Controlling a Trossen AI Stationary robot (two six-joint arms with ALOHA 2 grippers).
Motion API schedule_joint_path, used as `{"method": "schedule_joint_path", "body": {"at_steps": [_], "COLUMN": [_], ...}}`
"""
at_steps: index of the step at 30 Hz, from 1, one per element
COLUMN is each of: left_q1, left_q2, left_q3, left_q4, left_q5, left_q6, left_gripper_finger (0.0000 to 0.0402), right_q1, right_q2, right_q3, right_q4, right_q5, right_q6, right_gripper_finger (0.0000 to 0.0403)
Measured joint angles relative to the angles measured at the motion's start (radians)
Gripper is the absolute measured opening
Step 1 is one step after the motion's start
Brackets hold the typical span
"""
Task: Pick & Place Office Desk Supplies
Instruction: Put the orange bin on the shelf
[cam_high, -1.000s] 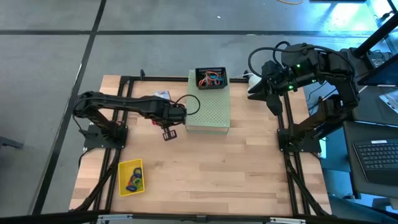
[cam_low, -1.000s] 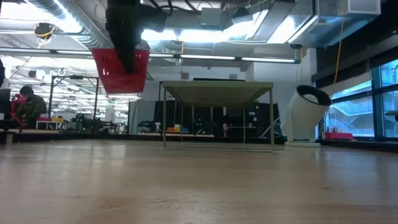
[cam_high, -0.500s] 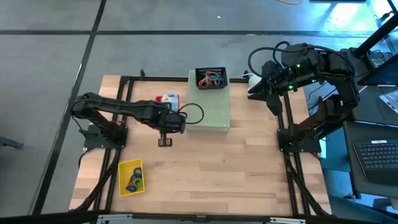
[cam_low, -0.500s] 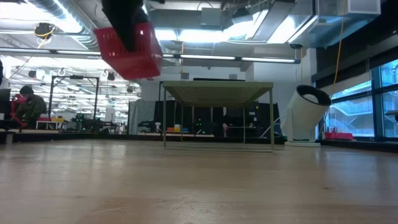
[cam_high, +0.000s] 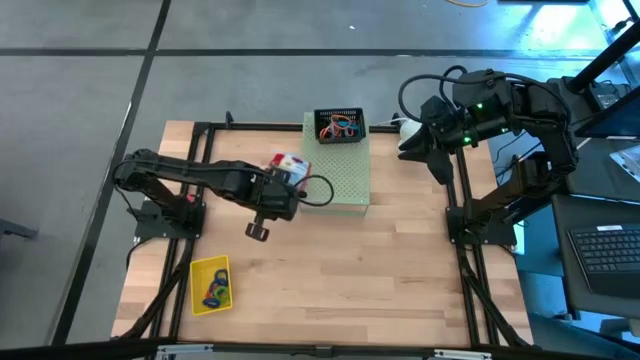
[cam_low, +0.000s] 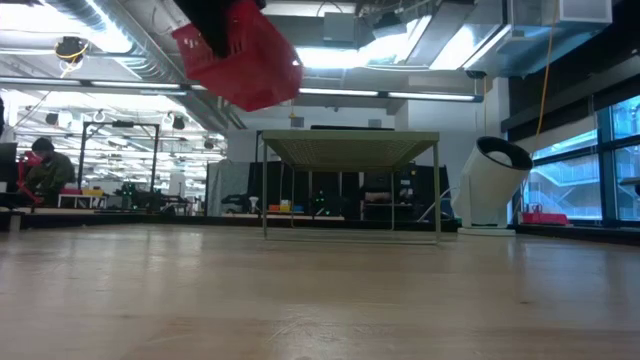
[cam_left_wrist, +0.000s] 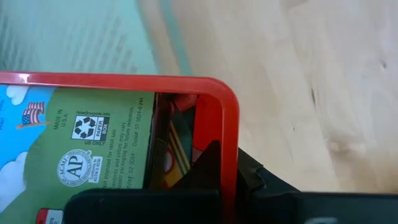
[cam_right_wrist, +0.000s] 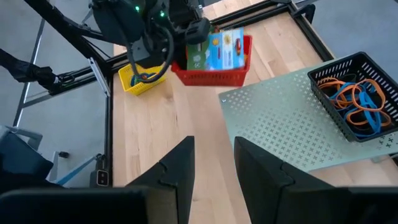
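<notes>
In right wrist view, card boxes (cam_right_wrist: 222, 48) in red basket (cam_right_wrist: 211, 76).

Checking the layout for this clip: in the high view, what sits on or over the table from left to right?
Yellow tray → red basket carried by the left gripper → black basket on the pale green perforated box → right gripper.

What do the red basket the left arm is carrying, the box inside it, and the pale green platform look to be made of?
The red basket, held by the left gripper, looks like glossy moulded plastic: its smooth rounded rim catches highlights. The box appears to be printed cardboard, given its recycled-paper mark and matte print. The pale green platform is probably painted sheet metal or rigid plastic, thin with regular perforations.
</notes>
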Motion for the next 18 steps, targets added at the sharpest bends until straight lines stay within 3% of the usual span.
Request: {"method": "schedule_joint_path", "body": {"at_steps": [6, 18], "left_q1": [0.022, 0.116], "left_q2": [0.003, 0.062], "left_q3": [0.0, -0.001], "left_q4": [0.055, 0.109], "left_q5": [0.073, 0.109], "left_q6": [0.217, 0.537], "left_gripper_finger": [0.0001, 0.0001], "right_q1": [0.0, 0.033], "right_q2": [0.0, 0.039], "right_q3": [0.0, 0.0], "right_q4": [0.004, 0.027], "right_q5": [0.001, 0.003], "right_q6": [0.036, 0.112], "right_gripper_finger": [0.0113, 0.0113]}}
